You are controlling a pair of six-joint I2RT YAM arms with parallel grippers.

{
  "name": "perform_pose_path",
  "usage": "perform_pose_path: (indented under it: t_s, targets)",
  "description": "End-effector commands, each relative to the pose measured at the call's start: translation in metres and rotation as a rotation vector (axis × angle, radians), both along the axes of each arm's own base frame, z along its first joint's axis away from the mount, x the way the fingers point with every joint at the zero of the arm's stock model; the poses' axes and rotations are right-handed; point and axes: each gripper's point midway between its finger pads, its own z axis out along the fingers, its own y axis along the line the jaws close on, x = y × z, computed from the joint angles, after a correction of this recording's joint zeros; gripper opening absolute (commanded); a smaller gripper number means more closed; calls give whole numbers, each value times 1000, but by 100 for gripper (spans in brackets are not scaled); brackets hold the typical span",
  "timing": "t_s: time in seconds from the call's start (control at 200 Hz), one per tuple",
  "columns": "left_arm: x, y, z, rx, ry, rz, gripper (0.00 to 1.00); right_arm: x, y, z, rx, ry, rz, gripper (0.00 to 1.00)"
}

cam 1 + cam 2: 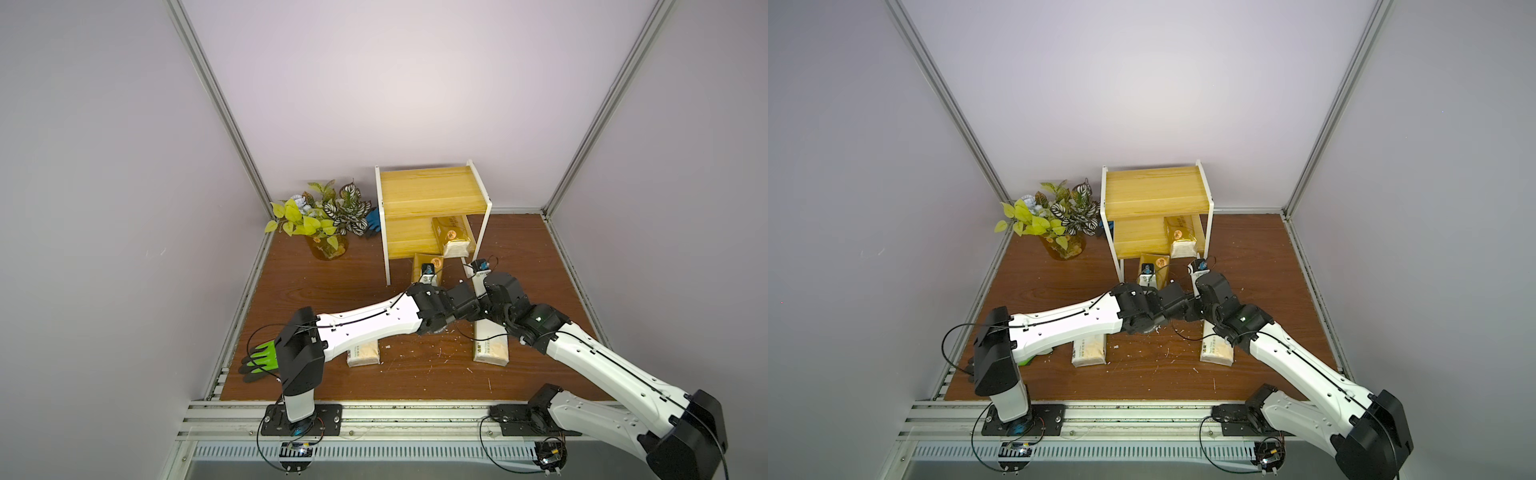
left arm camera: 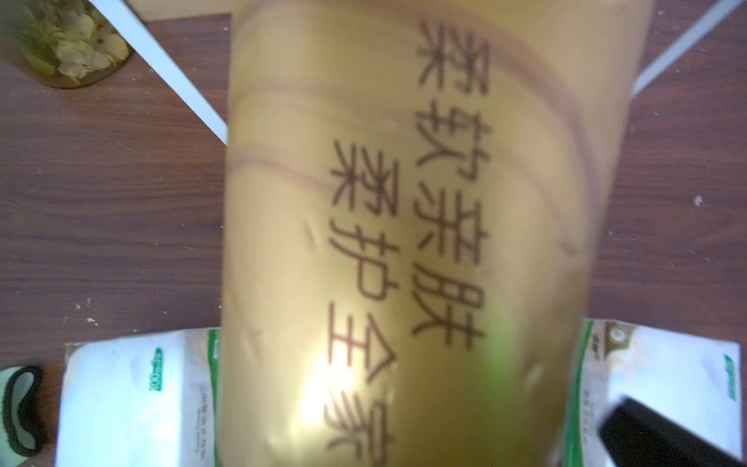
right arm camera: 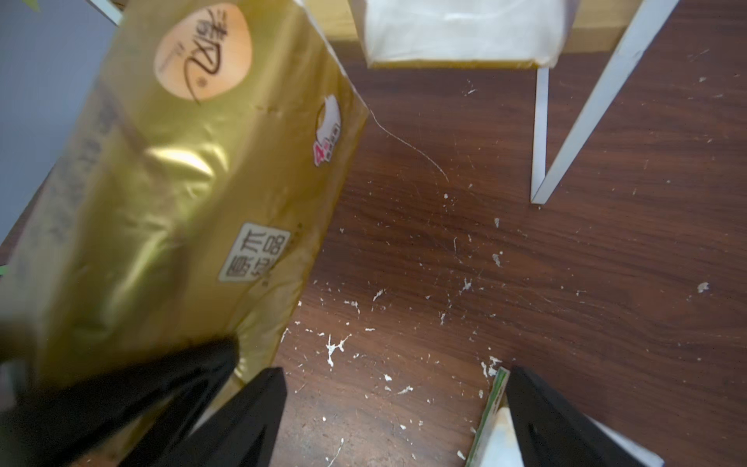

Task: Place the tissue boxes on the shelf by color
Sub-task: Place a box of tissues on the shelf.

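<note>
In both top views, the two-tier rack of light yellow boards on a thin white frame [image 1: 432, 195] is standing at the back of the brown wood-grain surface [image 1: 332, 291]. A shiny gold tissue pack [image 1: 451, 237] is lying on the right part of the lower board. Its long axis is running front to back, and its white end is poking past the front edge. The left tool [image 1: 427, 279] is holding a second gold pack [image 1: 417, 268] just in front of that board, with the orange-sticker end pointing at the rack. A white peach-printed pack [image 1: 365, 353] is lying partly under the left arm. The other white pack [image 1: 492, 347] is lying lengthwise front to back under the right arm.

In the left wrist view, the second gold pack [image 2: 404, 242] is filling the middle, stretching away toward the rack's white legs. The tool's fingers are not showing here.

In the right wrist view, the right tool [image 3: 396, 376] is hanging with its jaws apart over bare surface, beside the other white pack's green edge. One of the left tool's black fingers [image 3: 121, 396] is pressing into the near end of the tilted second gold pack, clamping it.
</note>
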Motion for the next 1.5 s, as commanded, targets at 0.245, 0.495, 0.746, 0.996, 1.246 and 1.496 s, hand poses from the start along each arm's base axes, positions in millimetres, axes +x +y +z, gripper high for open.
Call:
perform_pose_path:
  t_s: [0.245, 0.495, 0.746, 0.996, 1.246, 1.496]
  targets:
    - [56, 20, 42, 100, -129, 9, 37, 12, -15, 29, -83, -67, -58, 93]
    - [87, 28, 50, 121, -143, 31, 41, 15, -22, 29, -95, -72, -89, 93]
    - [117, 25, 60, 146, -171, 28, 42, 11, -27, 22, -92, -60, -105, 94]
    - [124, 23, 64, 131, -190, 52, 51, 5, -31, 15, -88, -44, -111, 94]
    - [134, 26, 67, 130, -220, 100, 60, 2, -32, 11, -80, -34, -112, 94]
    - [153, 28, 66, 136, -230, 124, 62, 1, -33, 8, -80, -25, -111, 94]
